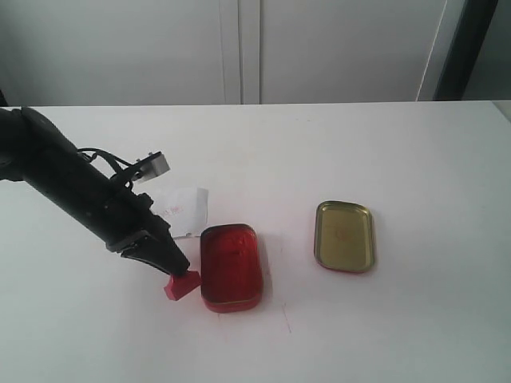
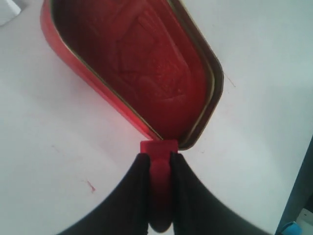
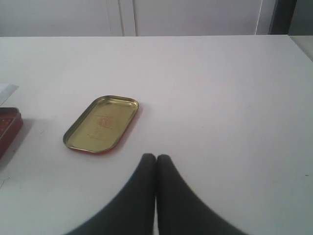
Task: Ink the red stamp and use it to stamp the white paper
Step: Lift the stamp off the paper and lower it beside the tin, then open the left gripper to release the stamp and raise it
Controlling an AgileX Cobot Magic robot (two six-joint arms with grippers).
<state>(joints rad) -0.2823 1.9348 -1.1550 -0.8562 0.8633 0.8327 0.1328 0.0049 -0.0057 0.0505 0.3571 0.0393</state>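
Bright red stamp (image 1: 182, 286), red ink tin (image 1: 231, 266), gold lid (image 1: 344, 235), white paper (image 1: 185, 209) faintly red-printed, white table (image 1: 399, 159)

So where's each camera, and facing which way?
Exterior: raised, off the arms, looking down on table, white paper, ink-pad tin, gold lid; left arm shows.
Left wrist: on that arm, facing the tin past jaws shut on the red stamp.
Right wrist: on its arm, facing the lid over shut jaws.
Shared: tin, in all three.

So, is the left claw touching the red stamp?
Touching. The left wrist view shows the left claw shut on the red stamp: both fingers press against its handle, with no gap on either side.
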